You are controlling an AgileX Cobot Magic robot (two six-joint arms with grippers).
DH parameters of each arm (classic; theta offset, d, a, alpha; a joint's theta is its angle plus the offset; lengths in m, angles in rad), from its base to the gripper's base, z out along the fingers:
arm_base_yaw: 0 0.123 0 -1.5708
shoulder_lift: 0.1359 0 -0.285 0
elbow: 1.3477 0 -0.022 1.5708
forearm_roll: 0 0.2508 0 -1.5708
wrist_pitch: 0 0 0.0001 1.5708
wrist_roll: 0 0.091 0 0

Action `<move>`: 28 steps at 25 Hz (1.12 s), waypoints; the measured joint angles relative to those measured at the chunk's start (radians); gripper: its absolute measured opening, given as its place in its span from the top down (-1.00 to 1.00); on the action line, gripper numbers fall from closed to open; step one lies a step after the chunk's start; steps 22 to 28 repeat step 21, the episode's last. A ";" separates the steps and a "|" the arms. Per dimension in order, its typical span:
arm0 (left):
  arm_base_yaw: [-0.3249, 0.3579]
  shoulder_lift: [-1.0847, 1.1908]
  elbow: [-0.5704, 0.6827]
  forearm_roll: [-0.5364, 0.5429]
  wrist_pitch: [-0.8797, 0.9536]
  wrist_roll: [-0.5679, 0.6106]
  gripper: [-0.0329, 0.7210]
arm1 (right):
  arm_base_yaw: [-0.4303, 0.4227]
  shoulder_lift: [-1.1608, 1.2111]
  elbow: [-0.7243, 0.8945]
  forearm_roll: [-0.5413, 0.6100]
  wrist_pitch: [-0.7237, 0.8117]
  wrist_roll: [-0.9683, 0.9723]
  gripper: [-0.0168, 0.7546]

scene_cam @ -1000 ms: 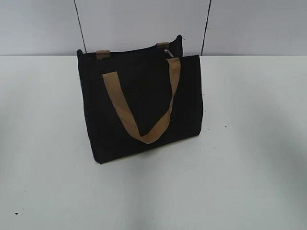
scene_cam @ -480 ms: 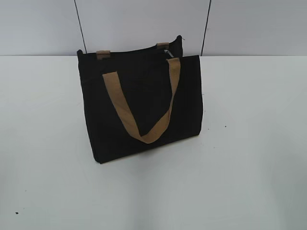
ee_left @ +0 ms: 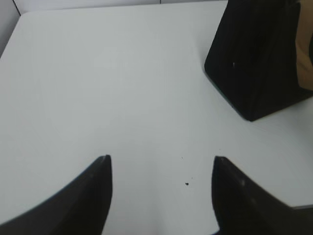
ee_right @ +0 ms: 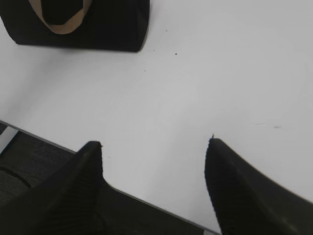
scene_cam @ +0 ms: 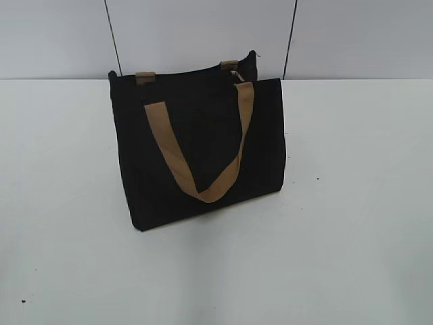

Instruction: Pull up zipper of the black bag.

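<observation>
The black bag point(scene_cam: 203, 149) stands upright on the white table, a little left of the middle, with a tan strap handle point(scene_cam: 196, 152) hanging down its front. The zipper line point(scene_cam: 189, 74) runs along its top edge, with a small silvery pull tab point(scene_cam: 237, 74) near the right end. The bag's corner shows at the upper right of the left wrist view point(ee_left: 254, 63) and its lower part at the upper left of the right wrist view point(ee_right: 98, 24). My left gripper point(ee_left: 160, 161) is open and empty above bare table. My right gripper point(ee_right: 154, 144) is open and empty near the table's front edge.
The white table point(scene_cam: 352, 203) spreads around the bag. Its front edge point(ee_right: 146, 198) shows in the right wrist view, with dark floor below. A pale wall with two dark vertical seams point(scene_cam: 291, 37) stands behind. Small dark specks point(ee_left: 187, 184) lie on the table.
</observation>
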 joint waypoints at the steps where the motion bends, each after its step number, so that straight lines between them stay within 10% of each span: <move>1: 0.000 -0.001 0.005 -0.001 -0.006 0.000 -0.38 | 0.000 -0.032 0.005 0.000 0.008 -0.001 -0.35; 28: 0.000 -0.002 0.013 -0.004 -0.020 0.001 -0.29 | -0.144 -0.085 0.007 0.015 0.020 0.032 -0.35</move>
